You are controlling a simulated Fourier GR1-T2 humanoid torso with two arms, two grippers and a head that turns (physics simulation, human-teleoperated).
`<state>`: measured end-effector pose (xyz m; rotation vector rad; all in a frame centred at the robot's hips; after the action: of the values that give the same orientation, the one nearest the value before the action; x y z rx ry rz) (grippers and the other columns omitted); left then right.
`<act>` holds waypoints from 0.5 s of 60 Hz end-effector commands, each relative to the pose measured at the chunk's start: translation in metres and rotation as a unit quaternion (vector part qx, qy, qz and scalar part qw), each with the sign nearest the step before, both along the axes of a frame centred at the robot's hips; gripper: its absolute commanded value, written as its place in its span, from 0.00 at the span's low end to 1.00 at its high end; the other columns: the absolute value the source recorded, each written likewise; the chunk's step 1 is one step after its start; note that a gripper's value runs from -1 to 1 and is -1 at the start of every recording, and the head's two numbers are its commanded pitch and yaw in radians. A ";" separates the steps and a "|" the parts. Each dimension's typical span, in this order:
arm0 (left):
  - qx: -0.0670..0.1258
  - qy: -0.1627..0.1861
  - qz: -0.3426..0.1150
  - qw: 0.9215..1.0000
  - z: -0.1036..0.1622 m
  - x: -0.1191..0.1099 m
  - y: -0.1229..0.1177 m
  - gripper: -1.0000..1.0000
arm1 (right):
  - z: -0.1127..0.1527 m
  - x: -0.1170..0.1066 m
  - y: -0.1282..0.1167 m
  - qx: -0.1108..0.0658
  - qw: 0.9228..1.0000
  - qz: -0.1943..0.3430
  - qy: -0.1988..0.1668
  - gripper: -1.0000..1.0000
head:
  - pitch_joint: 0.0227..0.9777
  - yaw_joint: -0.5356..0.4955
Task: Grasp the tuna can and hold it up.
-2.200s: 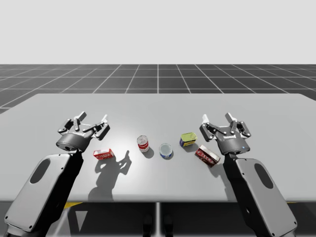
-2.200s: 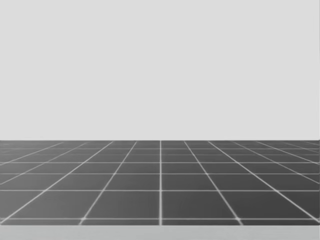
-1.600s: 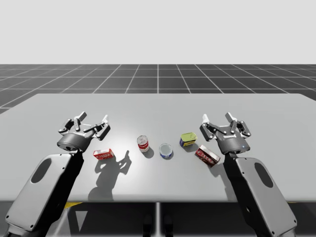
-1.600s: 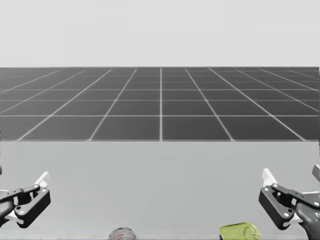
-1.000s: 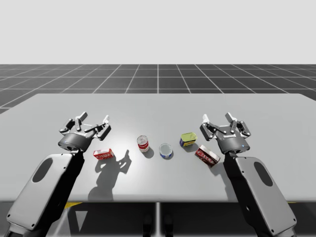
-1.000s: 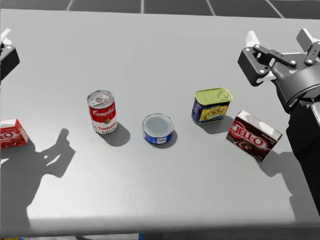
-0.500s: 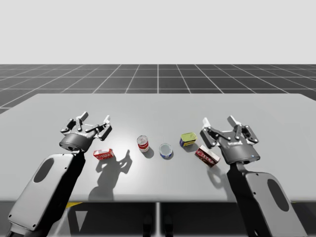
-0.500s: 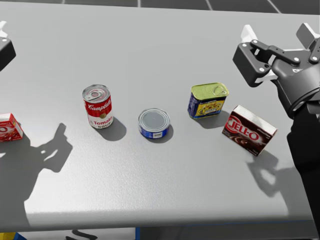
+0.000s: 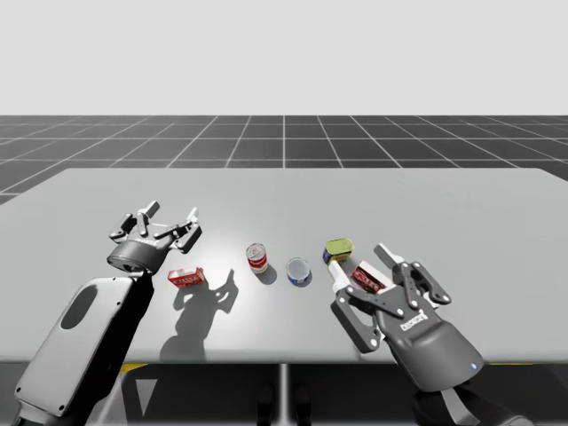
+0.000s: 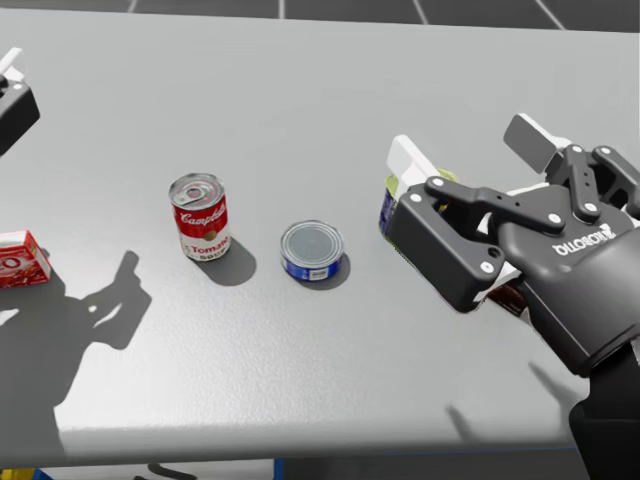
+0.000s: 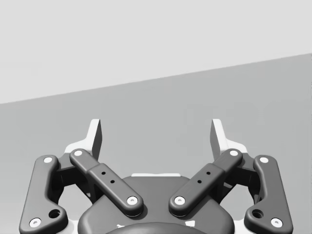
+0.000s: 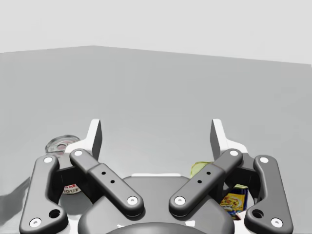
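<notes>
Grey table point(image 9: 284, 191), right pincer point(image 12: 156, 132) aloft, splayed wide, left pincer point(image 11: 156, 132) wide, tuna can point(image 10: 312, 250) apart.

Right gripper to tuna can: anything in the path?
Nothing visible. The right gripper, jaws open, hangs above the table beside the tuna can, with bare table between them. The green-lidded tin stands nearest that path, low beside the gripper; the red soup can is on the can's other side.

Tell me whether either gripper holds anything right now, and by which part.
Nothing is held. The left gripper and the right gripper are both open and empty; the tuna can stands free on the table.
</notes>
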<state>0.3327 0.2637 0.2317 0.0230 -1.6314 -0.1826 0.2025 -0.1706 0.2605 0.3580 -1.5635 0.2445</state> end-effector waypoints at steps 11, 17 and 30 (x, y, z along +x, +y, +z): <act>-0.010 -0.018 -0.007 1.000 0.004 -0.003 -0.001 0.00 | -0.041 -0.010 0.028 -0.014 0.998 0.047 0.047 0.00 | 0.87 0.45; -0.011 -0.019 -0.007 1.000 0.004 -0.003 -0.001 0.00 | -0.052 -0.006 0.035 -0.008 0.996 0.050 0.068 0.00 | 0.87 0.45; -0.008 -0.026 -0.007 1.000 0.005 -0.004 -0.002 0.00 | -0.078 0.005 0.048 -0.041 0.994 0.044 0.089 0.00 | 0.88 0.46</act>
<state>0.3295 0.2622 0.2354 0.0026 -1.6777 -0.1791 0.2017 -0.1311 0.2022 0.4026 -1.3927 0.3172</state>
